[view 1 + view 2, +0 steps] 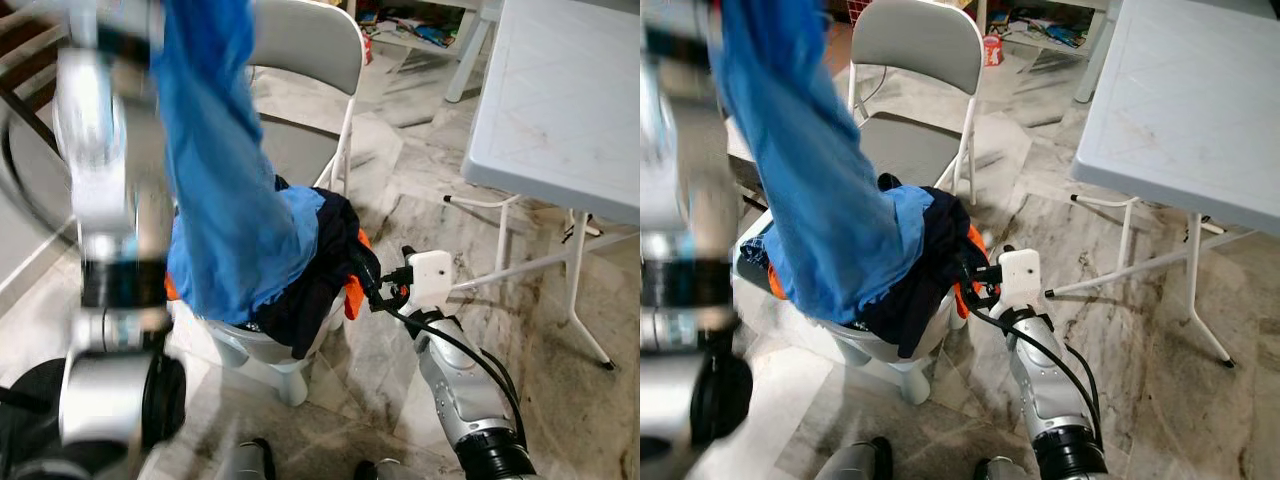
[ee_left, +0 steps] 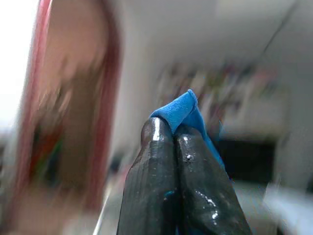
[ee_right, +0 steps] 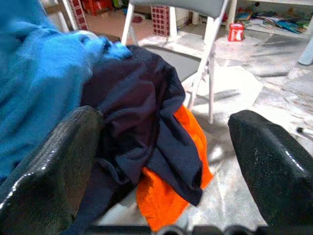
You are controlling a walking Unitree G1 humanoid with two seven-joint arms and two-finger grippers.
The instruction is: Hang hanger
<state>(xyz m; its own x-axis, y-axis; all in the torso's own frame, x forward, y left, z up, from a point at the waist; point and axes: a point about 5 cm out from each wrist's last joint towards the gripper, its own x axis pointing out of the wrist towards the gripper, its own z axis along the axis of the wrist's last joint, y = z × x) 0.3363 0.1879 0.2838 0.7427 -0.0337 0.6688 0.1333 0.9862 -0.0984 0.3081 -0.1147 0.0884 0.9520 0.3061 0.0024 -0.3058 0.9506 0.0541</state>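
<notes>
Blue garment [image 1: 225, 170] pinched at its upper edge between the closed fingers [image 2: 156, 161] of the left gripper [image 2: 173, 134], a fold of cloth protruding just past the tips; the rest hangs down from the jaws to the heap of clothes on a white stool [image 1: 275, 365]; left arm [image 1: 105, 230] raised high, forearm near vertical, blurred. Right gripper [image 3: 166, 147] spread wide, empty, its fingers either side of a dark navy garment [image 3: 142, 112] and an orange one [image 3: 171, 196], just short of them; right arm [image 1: 460, 390] low, reaching forward toward the heap. Grey folding chair [image 1: 305, 60] beyond; white table [image 1: 570, 100] to the right.
</notes>
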